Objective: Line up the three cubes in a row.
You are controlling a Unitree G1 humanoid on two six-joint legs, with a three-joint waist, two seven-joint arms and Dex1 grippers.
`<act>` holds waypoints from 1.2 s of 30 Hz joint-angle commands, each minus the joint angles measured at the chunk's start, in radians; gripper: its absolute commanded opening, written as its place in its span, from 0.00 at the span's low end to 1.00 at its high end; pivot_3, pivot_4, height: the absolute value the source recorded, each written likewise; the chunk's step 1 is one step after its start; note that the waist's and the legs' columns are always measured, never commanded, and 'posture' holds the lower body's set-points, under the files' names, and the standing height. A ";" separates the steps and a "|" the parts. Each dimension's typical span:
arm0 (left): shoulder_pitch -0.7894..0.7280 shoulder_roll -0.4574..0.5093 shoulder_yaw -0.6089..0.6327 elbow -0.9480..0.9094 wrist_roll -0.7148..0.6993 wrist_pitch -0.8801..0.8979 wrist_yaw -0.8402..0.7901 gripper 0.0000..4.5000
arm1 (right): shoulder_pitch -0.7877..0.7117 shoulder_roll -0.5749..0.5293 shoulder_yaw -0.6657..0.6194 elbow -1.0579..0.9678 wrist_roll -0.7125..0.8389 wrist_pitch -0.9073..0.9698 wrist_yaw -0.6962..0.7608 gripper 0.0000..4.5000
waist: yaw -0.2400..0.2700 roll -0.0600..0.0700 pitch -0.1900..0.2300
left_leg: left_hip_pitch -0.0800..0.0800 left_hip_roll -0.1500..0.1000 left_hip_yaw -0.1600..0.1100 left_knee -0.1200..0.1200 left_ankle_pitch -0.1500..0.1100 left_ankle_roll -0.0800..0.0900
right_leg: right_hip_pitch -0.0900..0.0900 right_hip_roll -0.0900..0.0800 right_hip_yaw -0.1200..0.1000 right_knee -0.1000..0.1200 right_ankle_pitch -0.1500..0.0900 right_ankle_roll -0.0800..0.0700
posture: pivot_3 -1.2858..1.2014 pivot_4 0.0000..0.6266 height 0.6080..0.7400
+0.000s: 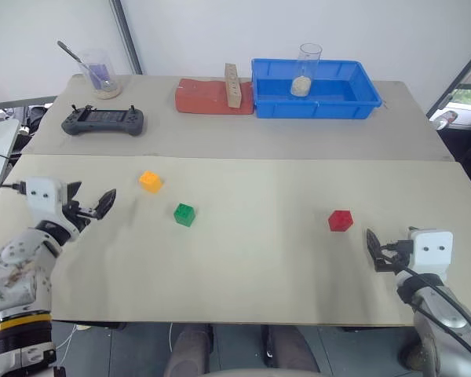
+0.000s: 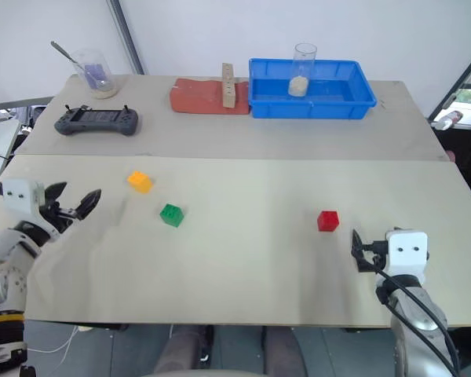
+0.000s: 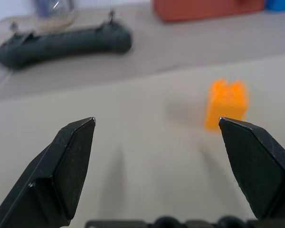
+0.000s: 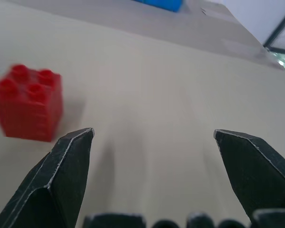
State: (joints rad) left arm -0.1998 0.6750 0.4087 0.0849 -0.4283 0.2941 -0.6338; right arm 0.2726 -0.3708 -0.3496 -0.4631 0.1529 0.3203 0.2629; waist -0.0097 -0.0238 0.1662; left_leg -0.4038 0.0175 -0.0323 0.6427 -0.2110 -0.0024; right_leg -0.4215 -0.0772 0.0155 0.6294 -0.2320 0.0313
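On the near tan tabletop [image 1: 251,267] we have lined up nothing yet: the orange-yellow studded plastic cube [image 1: 150,181] and green one [image 1: 184,214] sit near each other, the red one [image 1: 340,221] well apart, and our left gripper [image 1: 92,206] and right gripper [image 1: 374,250] both gape wide, empty.

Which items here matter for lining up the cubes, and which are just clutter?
Job: orange-yellow cube, green cube, red cube.

Lying about: black controller, blue bin, red block, tan wooden block, two clear cups.
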 commanded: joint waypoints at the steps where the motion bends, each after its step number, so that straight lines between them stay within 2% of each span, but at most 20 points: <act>1: -0.078 0.051 -0.049 -0.127 -0.079 0.070 -0.104 0.98 | 0.000 -0.041 0.009 -0.067 0.058 0.013 0.080 1.00 | 0.000 0.000 0.000 | 0.000 0.000 0.000 0.000 0.000 0.000 | 0.000 0.000 0.000 0.000 0.000 0.000 | 0.52 0.24 1.00; 9: -0.222 0.083 -0.301 -0.376 -0.240 0.250 -0.380 0.98 | -0.044 -0.130 0.047 -0.046 0.145 0.033 0.234 1.00 | -0.006 -0.001 0.001 | 0.000 -0.001 0.002 0.000 0.000 0.000 | 0.000 0.001 0.003 0.000 0.001 0.001 | 0.52 0.24 1.00; 13: -0.264 0.089 -0.428 -0.416 -0.224 0.203 -0.560 0.98 | -0.063 -0.117 0.074 -0.045 0.156 0.069 0.220 1.00 | -0.009 -0.001 0.001 | 0.000 0.000 0.002 0.000 0.000 0.000 | 0.000 0.002 0.003 0.001 0.001 0.001 | 0.52 0.24 1.00; 16: -0.306 0.058 -0.482 -0.402 -0.204 0.156 -0.628 0.98 | -0.073 -0.068 0.108 -0.051 0.124 0.099 0.144 1.00 | -0.005 -0.001 0.001 | 0.001 0.001 0.002 0.001 0.000 0.000 | 0.000 0.003 0.003 0.001 0.000 0.001 | 0.52 0.24 1.00; 20: -0.339 0.024 -0.504 -0.345 -0.185 0.120 -0.666 0.98 | -0.091 0.032 0.162 -0.052 0.064 0.122 0.015 1.00 | -0.005 -0.001 0.001 | 0.000 0.000 0.002 0.001 0.002 0.001 | 0.000 0.003 0.004 0.001 0.001 0.001 | 0.52 0.24 1.00; 25: -0.344 0.009 -0.501 -0.300 -0.174 0.102 -0.681 0.98 | -0.114 0.103 0.215 -0.029 -0.024 0.108 -0.092 1.00 | -0.006 -0.001 0.001 | 0.000 -0.001 0.003 0.001 0.002 0.001 | 0.000 0.003 0.006 0.002 0.001 0.001 | 0.52 0.24 1.00; 34: -0.339 -0.019 -0.495 -0.269 -0.146 0.070 -0.679 0.98 | -0.161 0.163 0.239 0.040 -0.124 0.050 -0.194 1.00 | -0.005 -0.001 0.001 | 0.000 -0.001 0.003 0.002 0.002 0.001 | 0.000 0.003 0.007 0.002 0.001 0.001 | 0.52 0.24 1.00; 36: -0.336 -0.020 -0.494 -0.266 -0.141 0.063 -0.676 1.00 | -0.166 0.162 0.243 0.051 -0.133 0.038 -0.196 0.88 | -0.005 -0.001 0.001 | 0.000 -0.001 0.003 0.001 0.002 0.001 | 0.000 0.003 0.007 0.002 0.001 0.001 | 0.52 0.24 1.00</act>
State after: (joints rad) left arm -0.5253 0.6568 -0.1037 -0.1782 -0.5717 0.3749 -1.3112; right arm 0.1175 -0.2072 -0.0953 -0.3971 0.0336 0.3949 0.0784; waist -0.0148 -0.0247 0.1670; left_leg -0.4034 0.0166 -0.0295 0.6442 -0.2092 -0.0016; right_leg -0.4216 -0.0739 0.0224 0.6315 -0.2309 0.0325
